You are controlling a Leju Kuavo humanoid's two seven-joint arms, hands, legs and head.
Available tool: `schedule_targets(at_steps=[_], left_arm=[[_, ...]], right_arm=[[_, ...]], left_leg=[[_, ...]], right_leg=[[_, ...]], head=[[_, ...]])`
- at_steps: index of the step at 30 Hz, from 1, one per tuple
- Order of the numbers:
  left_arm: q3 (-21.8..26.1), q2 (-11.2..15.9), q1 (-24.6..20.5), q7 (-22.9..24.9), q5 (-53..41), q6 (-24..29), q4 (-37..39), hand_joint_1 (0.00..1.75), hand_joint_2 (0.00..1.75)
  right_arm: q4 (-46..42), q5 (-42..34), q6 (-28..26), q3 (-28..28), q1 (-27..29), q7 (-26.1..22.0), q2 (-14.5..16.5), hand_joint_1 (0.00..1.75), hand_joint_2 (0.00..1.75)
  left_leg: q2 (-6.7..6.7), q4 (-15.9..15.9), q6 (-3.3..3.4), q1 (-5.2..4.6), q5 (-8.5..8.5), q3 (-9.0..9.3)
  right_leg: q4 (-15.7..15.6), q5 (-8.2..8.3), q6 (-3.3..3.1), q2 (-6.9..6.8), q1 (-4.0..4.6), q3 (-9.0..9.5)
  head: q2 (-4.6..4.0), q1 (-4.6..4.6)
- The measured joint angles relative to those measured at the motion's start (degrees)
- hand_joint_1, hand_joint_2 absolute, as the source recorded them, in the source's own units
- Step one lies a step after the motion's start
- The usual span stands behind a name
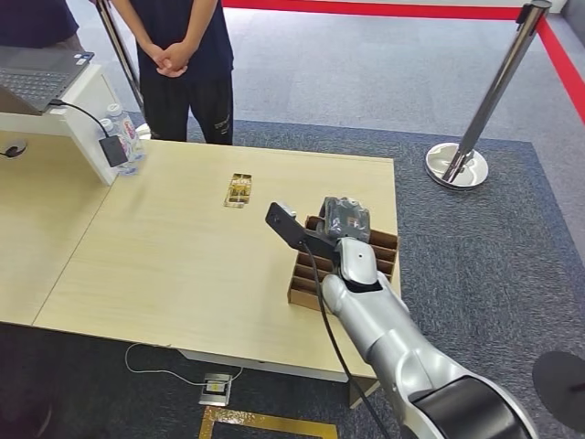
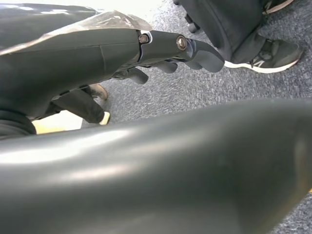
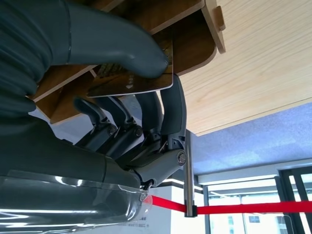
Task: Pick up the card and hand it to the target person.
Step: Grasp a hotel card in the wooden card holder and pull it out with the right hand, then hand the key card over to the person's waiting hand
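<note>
Grasp step: right hand (image 3: 121, 97) over slotted box (image 1: 383, 251) at table (image 1: 173, 256) right edge, thumb and fingers (image 3: 173, 105) pinching card (image 3: 147, 83). Next: lift clear, extend toward person (image 1: 183, 64). Left hand (image 2: 176, 53) fingers uncertain

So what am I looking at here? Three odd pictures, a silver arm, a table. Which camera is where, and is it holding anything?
It is a humanoid robot with two arms. The wide picture comes from its head, looking down at a wooden table. Its right hand reaches into a cardboard box with dividers. The other two pictures come from cameras at the wrists and are turned oddly. In the right wrist picture the thumb and fingers pinch a card at the box. The left hand hangs over the carpet, holding nothing. On the table also lie a small clear case and bottles. A person stands waiting behind it.
</note>
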Motion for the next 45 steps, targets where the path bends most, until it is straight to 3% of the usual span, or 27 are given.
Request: schedule_targets(at_steps=[18, 40, 45], left_arm=[[0.0, -0.1, 0.0, -0.2, 0.1, 0.3, 0.0, 0.00, 0.00], [0.0, 0.0, -0.1, -0.5, 0.8, 0.6, 0.0, 0.00, 0.00], [0.0, 0.0, -0.1, -1.6, 0.3, 0.6, 0.0, 0.00, 0.00]], right_arm=[[-1.3, -2.2, 0.7, -0.9, -0.9, -4.4, 0.6, 1.75, 1.75], [-18.0, -16.6, 12.9, -0.1, -3.4, -12.2, 1.6, 1.75, 1.75], [-18.0, -17.1, 11.7, 1.0, -6.5, -12.1, 1.6, 1.75, 1.75]], left_leg=[[0.00, 0.0, 0.00, 0.00, 0.00, 0.00], [0.00, 0.0, 0.00, 0.00, 0.01, -0.01], [0.00, 0.0, -0.01, 0.00, 0.02, -0.01]], right_leg=[[0.0, 0.00, 0.00, 0.00, 0.00, 0.00], [0.0, 0.01, 0.00, 0.00, 0.00, 0.00], [0.0, 0.03, 0.01, 0.00, 0.00, 0.00]], head=[[0.00, 0.00], [0.00, 0.00], [0.00, 0.00]])
